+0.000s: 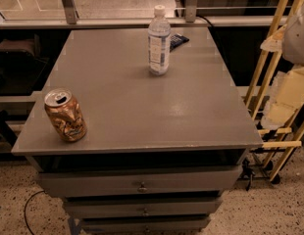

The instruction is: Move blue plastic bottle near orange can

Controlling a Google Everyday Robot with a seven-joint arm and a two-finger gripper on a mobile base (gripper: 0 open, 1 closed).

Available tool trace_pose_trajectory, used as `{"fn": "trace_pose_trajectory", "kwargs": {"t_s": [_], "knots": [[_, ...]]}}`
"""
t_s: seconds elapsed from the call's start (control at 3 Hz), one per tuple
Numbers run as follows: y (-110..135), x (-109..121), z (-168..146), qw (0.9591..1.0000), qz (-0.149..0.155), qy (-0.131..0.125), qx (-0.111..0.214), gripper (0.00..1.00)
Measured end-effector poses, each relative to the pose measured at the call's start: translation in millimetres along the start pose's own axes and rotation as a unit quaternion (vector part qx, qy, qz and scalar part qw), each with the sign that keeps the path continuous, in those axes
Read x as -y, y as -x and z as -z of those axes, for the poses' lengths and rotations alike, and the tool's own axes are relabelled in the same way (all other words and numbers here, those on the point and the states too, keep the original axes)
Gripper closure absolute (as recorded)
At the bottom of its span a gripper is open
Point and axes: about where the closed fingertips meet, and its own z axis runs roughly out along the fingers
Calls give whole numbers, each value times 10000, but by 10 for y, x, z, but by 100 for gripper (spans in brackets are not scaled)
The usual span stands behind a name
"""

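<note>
- Camera view looks down from the front on a grey cabinet top point(142, 106).
- I see the bottle point(159, 43) standing upright near the far edge, a little right of centre. Its white cap is on and its pale label faces me.
- It stands free on the top, with nothing touching its neck or sides.
- Just behind it, to the right, lies a small dark flat object point(178, 40). The bottle partly hides it, and I cannot tell what it is.
- The can point(65, 115) stands upright at the near left corner, close to both the left and front edges. Its silver top with the pull-tab is tipped into my sight.
- Bottle and can are well apart, on a diagonal across the top, with bare grey surface between them.
- I cannot tell from this view whether the gripper is released or clenched.
- Pale cream shapes point(296, 38) sit at the right border, beyond the cabinet's right edge. I cannot tell what they are.
- A yellow wooden rack point(262, 80) stands to the right of the cabinet, and its lower rungs reach towards the front corner.
- Three drawers point(142, 182) are stacked under the top, each with a small knob in the middle.
- Below them is a speckled floor point(274, 214), and a dark cable point(28, 207) curves across it at the lower left.
</note>
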Motion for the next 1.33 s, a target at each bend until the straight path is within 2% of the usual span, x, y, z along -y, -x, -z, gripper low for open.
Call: {"fn": "trace_pose_trajectory", "kwargs": {"t_s": [0.33, 0.67, 1.0, 1.33], "knots": [[23, 176, -68, 9986, -275, -136, 423, 0], [55, 475, -183, 9919, -722, -343, 984, 0], [135, 819, -329, 9801, -1190, -528, 1497, 0], [161, 891, -356, 9775, -1256, -586, 1591, 0]]}}
